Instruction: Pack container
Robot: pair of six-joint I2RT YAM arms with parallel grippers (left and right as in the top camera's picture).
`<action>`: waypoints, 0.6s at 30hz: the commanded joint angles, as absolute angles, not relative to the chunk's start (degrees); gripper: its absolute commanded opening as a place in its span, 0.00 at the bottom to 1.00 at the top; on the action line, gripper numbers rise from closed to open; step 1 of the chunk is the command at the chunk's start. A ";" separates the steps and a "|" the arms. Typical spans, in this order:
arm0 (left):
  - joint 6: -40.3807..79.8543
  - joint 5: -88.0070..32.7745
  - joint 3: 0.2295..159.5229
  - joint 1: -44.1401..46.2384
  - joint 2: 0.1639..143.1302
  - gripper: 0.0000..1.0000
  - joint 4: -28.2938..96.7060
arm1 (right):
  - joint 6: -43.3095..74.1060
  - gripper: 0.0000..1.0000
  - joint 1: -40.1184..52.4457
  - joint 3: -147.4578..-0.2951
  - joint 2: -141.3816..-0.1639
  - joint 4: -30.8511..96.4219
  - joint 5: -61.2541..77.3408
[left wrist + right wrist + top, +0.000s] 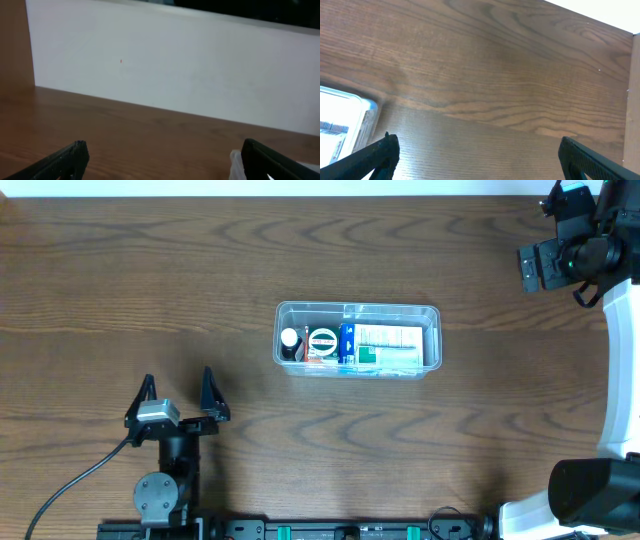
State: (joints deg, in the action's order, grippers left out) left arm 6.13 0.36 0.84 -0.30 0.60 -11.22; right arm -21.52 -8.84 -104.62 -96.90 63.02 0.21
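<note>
The container (400, 306), a clear shallow tub, lies lengthwise at the table's middle. Inside it are a white and green box (388, 347), a blue box (347, 345), a round green-and-white item (322, 342) and a small black and white item (290, 340). My left gripper (178, 383) stands open low on the left, well apart from the tub, with nothing between its fingers (70, 156). My right gripper (477, 152) is open over bare wood, and the container's corner (355, 112) shows at the left edge of its view. The right arm's wrist (565, 250) sits at the far right corner.
A white wall (175, 65) rises behind the table's far edge in the left wrist view. A pale translucent edge (236, 162) shows beside the left gripper's right finger. The right arm's white link (622, 360) runs along the right side. A black cable (70, 485) trails at the front left.
</note>
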 commanded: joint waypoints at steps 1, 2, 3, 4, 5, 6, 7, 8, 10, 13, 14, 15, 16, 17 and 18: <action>5.61 0.19 0.23 -0.62 0.10 0.98 -11.29 | -21.02 0.99 -9.04 -104.71 -96.77 63.05 0.25; 5.58 0.21 0.23 -0.62 0.10 0.98 -11.11 | -21.02 0.99 -9.04 -104.71 -96.77 63.07 0.25; 5.58 0.21 0.23 -0.62 0.10 0.98 -10.63 | -21.02 0.99 -9.04 -104.71 -96.77 63.05 0.25; 5.58 0.21 0.23 -0.62 0.10 0.98 -9.91 | -21.02 0.99 -9.04 -104.71 -96.77 63.05 0.25; 5.58 0.21 0.23 -0.62 0.10 0.98 -8.84 | -21.02 0.99 -9.04 -104.71 -96.77 63.05 0.25; 5.61 0.21 0.23 -0.62 0.10 0.98 -7.53 | -21.02 0.99 -9.04 -104.71 -96.77 63.05 0.23; 5.61 0.19 0.23 -0.62 0.10 0.98 -6.22 | -21.02 0.99 -9.04 -104.71 -96.77 63.05 0.25; 5.61 0.19 0.23 -0.62 0.10 0.98 -5.19 | -21.02 0.99 -9.04 -104.71 -96.77 63.05 0.25; 5.61 0.21 0.23 -0.62 0.10 0.98 -3.29 | -21.02 0.99 -9.04 -104.71 -96.77 63.05 0.25; 5.58 0.43 0.23 -0.62 0.10 0.98 -0.40 | -21.02 0.99 -9.04 -104.71 -96.77 63.07 0.25; 5.58 0.43 0.23 -0.62 0.10 0.98 0.80 | -21.02 0.99 -9.04 -104.71 -96.77 63.05 0.25; 5.61 0.43 0.23 -0.62 0.10 0.98 2.46 | -21.02 0.99 -9.04 -104.71 -96.77 63.07 0.25; 5.63 0.43 0.23 -0.62 0.10 0.98 4.47 | -21.02 0.99 -9.04 -104.71 -96.77 63.07 0.23; 5.61 0.40 0.23 -0.62 0.12 0.98 4.25 | -21.02 0.99 -9.04 -104.71 -96.77 63.05 0.25; 5.63 0.38 0.23 -0.62 0.10 0.98 4.25 | -21.02 0.99 -9.04 -104.71 -96.77 63.05 0.25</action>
